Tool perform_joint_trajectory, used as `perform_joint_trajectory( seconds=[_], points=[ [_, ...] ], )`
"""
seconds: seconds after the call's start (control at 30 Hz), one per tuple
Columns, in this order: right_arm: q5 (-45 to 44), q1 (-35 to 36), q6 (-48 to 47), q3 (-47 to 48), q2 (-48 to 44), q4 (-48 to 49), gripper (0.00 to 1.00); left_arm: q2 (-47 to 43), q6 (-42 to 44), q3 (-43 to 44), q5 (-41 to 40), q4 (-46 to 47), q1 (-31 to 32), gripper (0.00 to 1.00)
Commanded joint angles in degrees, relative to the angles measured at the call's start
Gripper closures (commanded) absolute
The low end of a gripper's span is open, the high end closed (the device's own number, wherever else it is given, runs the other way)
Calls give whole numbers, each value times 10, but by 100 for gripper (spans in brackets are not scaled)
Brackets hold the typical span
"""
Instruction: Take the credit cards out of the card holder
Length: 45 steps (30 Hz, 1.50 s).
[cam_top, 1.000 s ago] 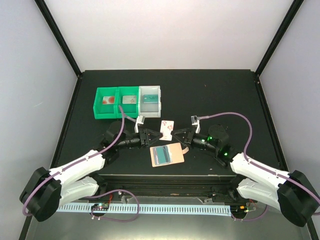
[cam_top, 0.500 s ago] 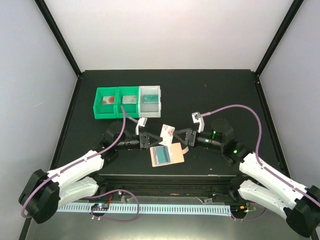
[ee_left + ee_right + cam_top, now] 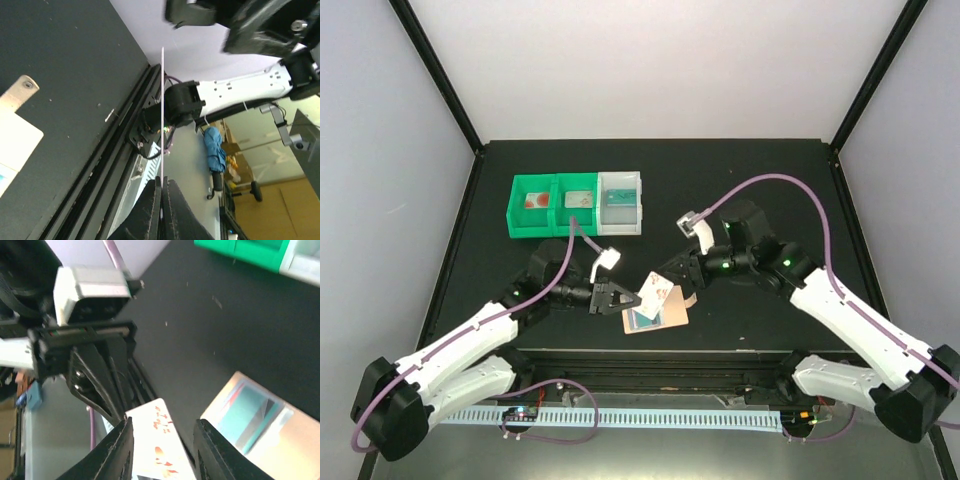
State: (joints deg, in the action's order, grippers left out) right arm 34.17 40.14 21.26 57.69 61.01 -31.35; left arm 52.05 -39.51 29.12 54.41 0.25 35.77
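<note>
Jaws of the left claw (image 3: 623, 298) are shut on the edge of a white, red-marked credit card (image 3: 657, 291), held tilted above the counter (image 3: 770, 190). The right claw (image 3: 676, 270) stands open just past the card's far end. Under both, the card holder (image 3: 668, 314) lies open with a teal card (image 3: 642, 319) inside.

You see the tan card holder (image 3: 675, 315) lying open and flat, with a teal card (image 3: 640, 322) tucked in its pocket. Just above it, a white card (image 3: 658, 291) with red marks hangs tilted.
</note>
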Motion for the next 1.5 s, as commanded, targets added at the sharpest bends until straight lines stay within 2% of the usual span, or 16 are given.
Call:
perform_joint_trajectory(
  seconds=[0.0,0.3,0.4,0.5,0.53,0.67,0.77,0.8,0.9,1.03,1.1,1.33,1.43,1.47],
  points=[
    [61,0,-73,22,27,-81,67,-11,57,32,55,-38,3,98],
    [148,0,-71,7,57,-54,69,-11,84,41,75,-55,3,98],
    [173,0,-59,-1,55,-29,78,-7,85,44,79,-52,3,99],
    [179,0,-38,-5,48,-5,95,-8,89,51,71,-61,3,98],
    [174,0,-28,-8,46,6,99,-9,90,55,64,-68,3,95],
    [169,0,48,-36,24,87,99,-21,59,75,19,-81,-1,80],
    [153,0,113,-57,5,152,99,-45,8,79,-37,-70,-5,57],
    [141,0,132,-62,-2,168,99,-58,-8,79,-62,-68,-7,52],
    [92,0,176,-68,-22,193,99,-92,-66,63,-130,-41,-12,43],
    [52,0,280,-113,-53,305,99,-135,-170,9,-156,55,-13,34],
    [30,0,340,-136,-63,374,99,-151,-194,-2,-170,62,-12,34],
    [-58,0,459,-196,-88,487,99,-191,-254,-27,-205,100,-13,35],
    [-81,0,490,-214,-86,528,99,-188,-283,-41,-216,140,-13,40],
    [-88,0,498,-217,-83,533,99,-181,-291,-45,-218,154,-13,45]
  ],
)
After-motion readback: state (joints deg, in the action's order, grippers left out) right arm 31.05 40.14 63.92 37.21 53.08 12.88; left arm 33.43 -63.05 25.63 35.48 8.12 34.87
